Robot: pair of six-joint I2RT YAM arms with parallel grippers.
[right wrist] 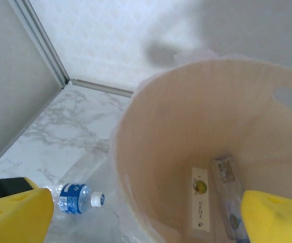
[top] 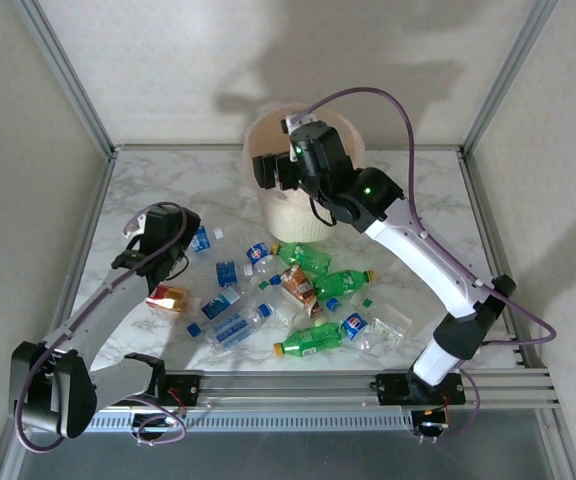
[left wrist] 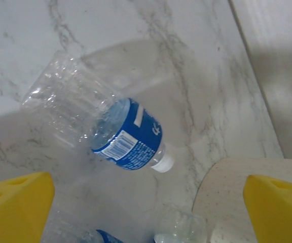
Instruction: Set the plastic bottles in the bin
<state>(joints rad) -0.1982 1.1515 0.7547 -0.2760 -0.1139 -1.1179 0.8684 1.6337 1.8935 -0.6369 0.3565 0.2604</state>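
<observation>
- A robot test cell in a lab.
- Plain white panel walls (top: 268,50) set in aluminium posts (top: 65,75) box in a marble-patterned desk (top: 148,185).
- The left arm (top: 103,305) and right arm (top: 423,258) stand on a slotted aluminium rail (top: 298,383) at the desk's near edge.
- Purple cables (top: 368,92) loop loose over the arms.

Soft, even light is coming from above in the top view, and the right arm (top: 420,250) is throwing a broad grey shadow on the back wall (top: 168,60), upper centre. In the left wrist view a clear bottle (left wrist: 80,114) is lying in sharp focus, casting a pale shadow on the marble (left wrist: 202,76), while the left gripper's fingers (left wrist: 14,210) are blurring in the lower corners. The right gripper's fingers (right wrist: 14,215) are blurring likewise.
</observation>
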